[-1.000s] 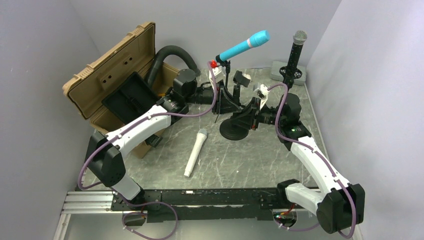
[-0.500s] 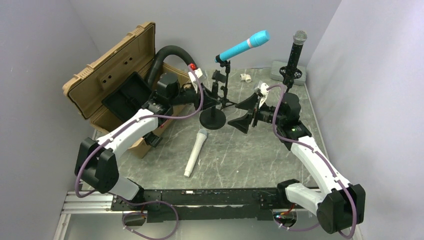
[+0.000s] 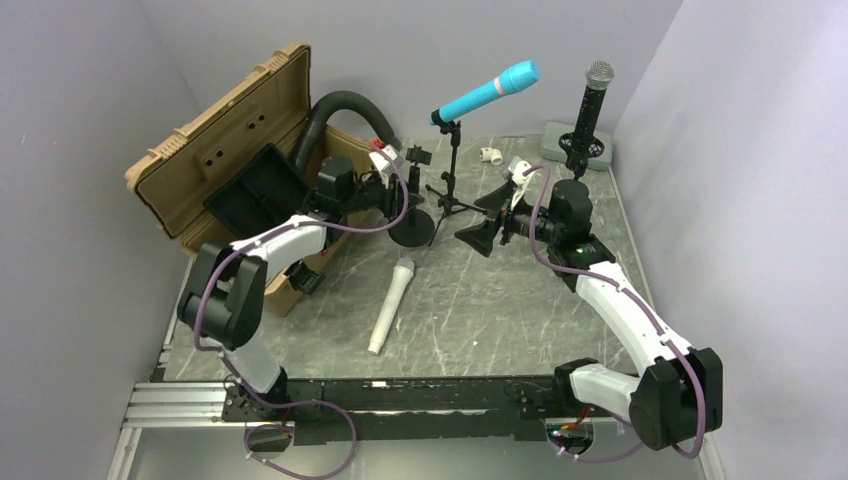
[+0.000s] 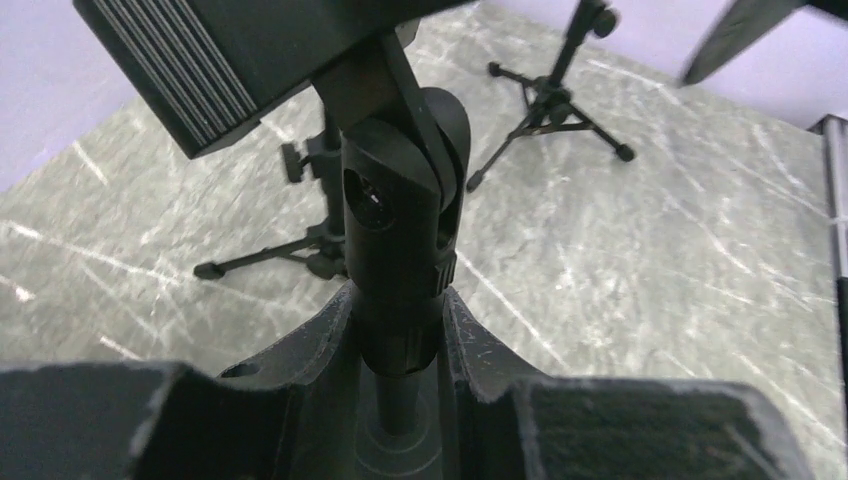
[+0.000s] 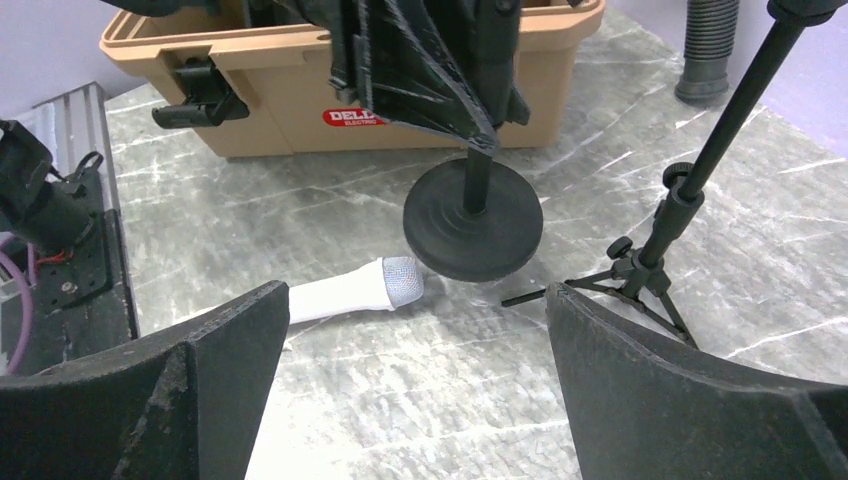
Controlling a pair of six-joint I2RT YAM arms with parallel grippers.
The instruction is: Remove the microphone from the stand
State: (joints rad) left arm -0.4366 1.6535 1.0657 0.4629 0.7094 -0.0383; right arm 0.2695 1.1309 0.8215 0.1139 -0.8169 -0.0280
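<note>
Microphone (image 3: 391, 305) lies free, apart from right gripper's (image 3: 484, 222) spread jaws; left gripper (image 4: 398, 325) clamps the stand (image 5: 472, 232).

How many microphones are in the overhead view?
3: cyan microphone on the tripod stand, black microphone upright at back right, white microphone lying on the table. The case might hide more.

Open tan case (image 3: 215, 125) at left — black hose (image 3: 342, 99) arching behind it.

The case (image 3: 225, 150) sat at bench (image 3: 480, 310) left, hose (image 3: 345, 105) behind it. Just right of the case stood the round-base stand (image 3: 412, 230); tripod stand (image 3: 452, 178) behind and right of that. A loose microphone (image 3: 391, 305) lay on the bench before the round-base stand. Back right corner held a third stand (image 3: 578, 150).
</note>
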